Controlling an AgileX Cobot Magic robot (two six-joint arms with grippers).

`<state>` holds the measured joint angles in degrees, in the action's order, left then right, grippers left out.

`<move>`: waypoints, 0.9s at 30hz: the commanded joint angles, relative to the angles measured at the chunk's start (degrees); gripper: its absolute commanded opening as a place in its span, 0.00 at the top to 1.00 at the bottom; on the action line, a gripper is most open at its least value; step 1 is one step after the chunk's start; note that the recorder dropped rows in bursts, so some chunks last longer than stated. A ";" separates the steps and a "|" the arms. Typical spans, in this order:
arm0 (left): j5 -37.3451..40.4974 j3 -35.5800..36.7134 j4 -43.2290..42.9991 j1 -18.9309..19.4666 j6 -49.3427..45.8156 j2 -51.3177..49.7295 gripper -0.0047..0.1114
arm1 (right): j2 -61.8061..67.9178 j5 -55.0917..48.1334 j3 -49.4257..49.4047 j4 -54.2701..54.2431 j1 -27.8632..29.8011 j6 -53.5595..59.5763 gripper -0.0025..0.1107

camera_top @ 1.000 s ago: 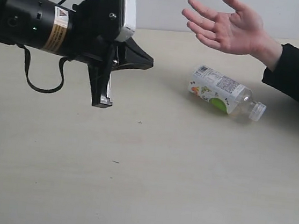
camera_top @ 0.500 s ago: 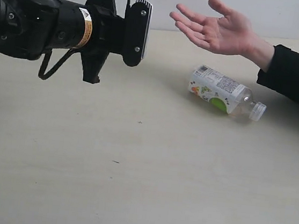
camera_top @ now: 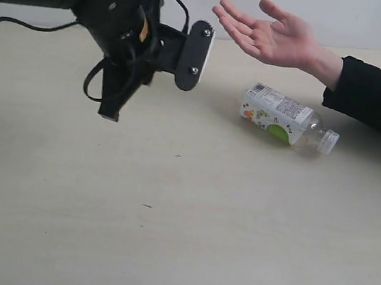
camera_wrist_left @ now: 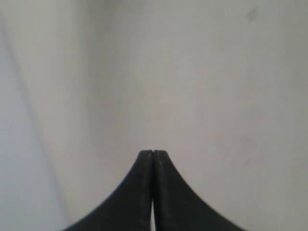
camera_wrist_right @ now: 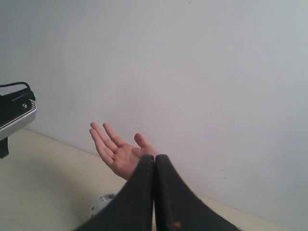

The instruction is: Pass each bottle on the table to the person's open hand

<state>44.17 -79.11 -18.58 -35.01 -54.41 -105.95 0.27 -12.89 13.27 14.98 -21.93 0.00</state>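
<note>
surface: pale cream counter (camera_top: 186, 238), faintly grained, a few dark specks; plain pale wall (camera_wrist_right: 216, 72) seen behind | bottle (camera_top: 283, 116): laid on its side on the counter, near the raised open hand (camera_top: 275, 35) | left fingers (camera_wrist_left: 149, 163): pressed together; nothing held | right fingers (camera_wrist_right: 150, 166): pressed together; nothing held

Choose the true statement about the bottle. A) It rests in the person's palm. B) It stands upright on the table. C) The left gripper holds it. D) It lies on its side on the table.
D: the bottle lies on its side on the table, touching nothing else.
</note>
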 commanded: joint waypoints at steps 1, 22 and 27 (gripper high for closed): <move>2.52 -4.53 24.06 -0.50 -20.29 -0.95 0.96 | -0.27 0.33 -0.21 0.14 -0.08 0.00 0.98; 2.91 -23.52 44.29 -1.41 -44.38 -17.71 0.96 | -0.27 0.33 -0.21 0.14 -0.08 0.00 0.98; 2.91 -27.71 41.75 -2.42 -44.27 -20.81 0.96 | -0.27 0.33 -0.21 0.14 -0.08 0.00 0.98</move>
<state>46.61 -105.08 24.46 -36.65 -98.69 -125.48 0.27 -12.89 13.27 14.98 -21.93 0.00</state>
